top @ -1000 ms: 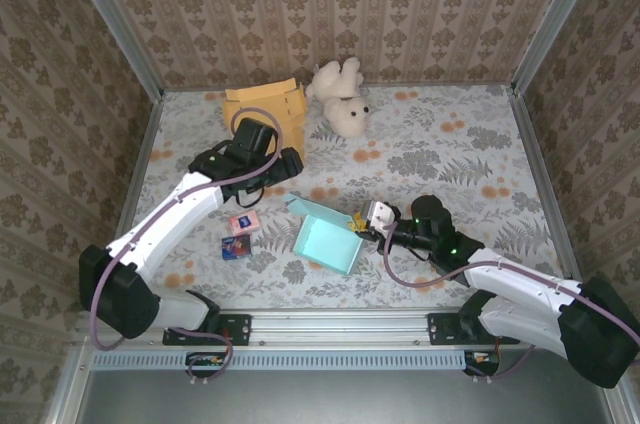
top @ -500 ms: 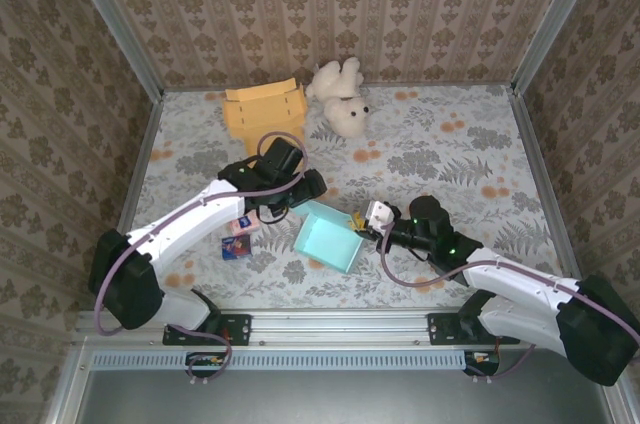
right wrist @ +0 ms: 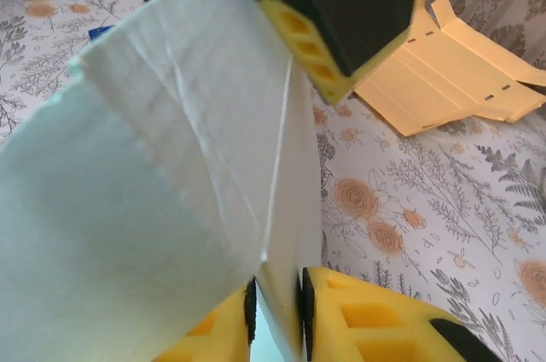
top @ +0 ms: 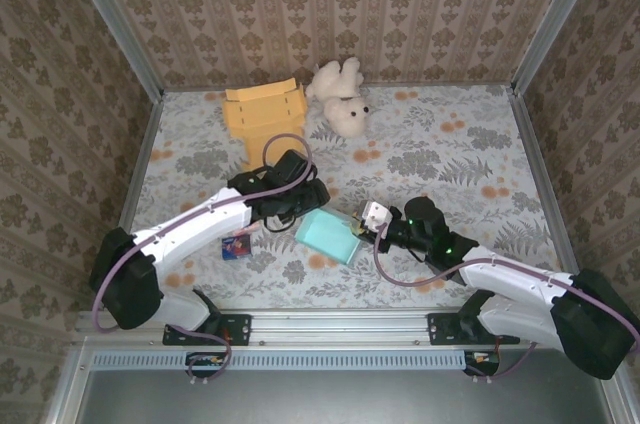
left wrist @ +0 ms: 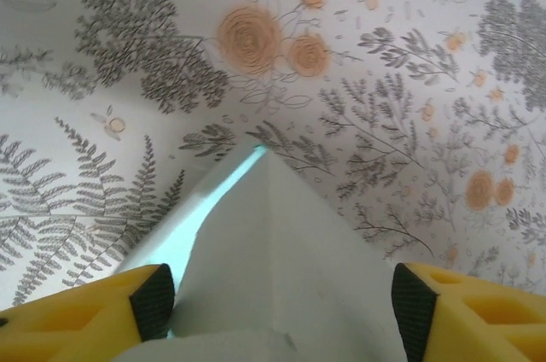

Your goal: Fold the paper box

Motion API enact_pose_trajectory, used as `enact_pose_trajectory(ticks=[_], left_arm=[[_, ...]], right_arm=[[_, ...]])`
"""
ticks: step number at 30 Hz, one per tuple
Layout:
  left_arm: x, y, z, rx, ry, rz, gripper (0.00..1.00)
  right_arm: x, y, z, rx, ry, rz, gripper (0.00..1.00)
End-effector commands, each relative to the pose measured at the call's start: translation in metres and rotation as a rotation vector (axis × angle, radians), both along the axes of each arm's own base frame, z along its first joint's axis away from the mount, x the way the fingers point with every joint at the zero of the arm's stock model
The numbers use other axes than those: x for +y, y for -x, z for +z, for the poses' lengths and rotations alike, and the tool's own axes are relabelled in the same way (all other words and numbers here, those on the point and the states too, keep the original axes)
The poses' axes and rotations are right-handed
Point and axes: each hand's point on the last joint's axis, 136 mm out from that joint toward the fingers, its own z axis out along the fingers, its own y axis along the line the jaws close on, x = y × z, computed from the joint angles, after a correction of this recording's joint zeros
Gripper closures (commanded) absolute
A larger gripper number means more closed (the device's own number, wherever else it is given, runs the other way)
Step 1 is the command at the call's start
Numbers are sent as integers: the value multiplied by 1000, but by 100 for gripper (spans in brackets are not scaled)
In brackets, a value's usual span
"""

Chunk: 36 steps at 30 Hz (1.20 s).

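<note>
Light teal paper box point(top: 328, 236) lies partly folded, centre-front

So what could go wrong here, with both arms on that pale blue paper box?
The right end effector has its jaws slightly open around one thin wall of the paper box; a pull from either arm might tear it. The left end effector straddles a folded edge with its jaws wide apart, so closing there may crush the paper rather than fold it cleanly.

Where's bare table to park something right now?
Free: the far right of the table, between the teddy bear and the right wall; also the left strip between the yellow cardboard and the left arm. Crowded: the middle, where both arms meet at the paper box, with small packets beside it.
</note>
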Motion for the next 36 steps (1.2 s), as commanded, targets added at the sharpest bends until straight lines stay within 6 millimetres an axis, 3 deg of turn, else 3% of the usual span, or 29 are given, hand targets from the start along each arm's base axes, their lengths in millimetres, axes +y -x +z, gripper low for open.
enact_pose_trajectory(ticks=[1, 8, 12, 15, 25, 29, 33, 36], left_arm=[[3, 9, -20, 26, -23, 18, 33], [8, 18, -29, 5, -54, 48, 40], [15, 19, -28, -24, -87, 67, 41], [25, 18, -30, -42, -117, 99, 42], [36, 18, -44, -39, -149, 151, 43], [39, 20, -47, -37, -163, 161, 43], [44, 24, -49, -45, -193, 165, 41], [48, 26, -50, -51, -214, 168, 39]], right_arm=[[-2, -7, 4, -14, 4, -42, 75], [-5, -9, -2, 13, 27, -70, 69], [-12, -11, 3, 33, 13, -122, 53], [-19, -10, 6, 73, 13, -164, 46], [-55, -3, 9, 217, -24, -386, 41], [-78, -10, 16, 376, -162, -630, 36], [-80, -6, -4, 635, -276, -800, 35], [-67, -6, -20, 757, -351, -842, 31]])
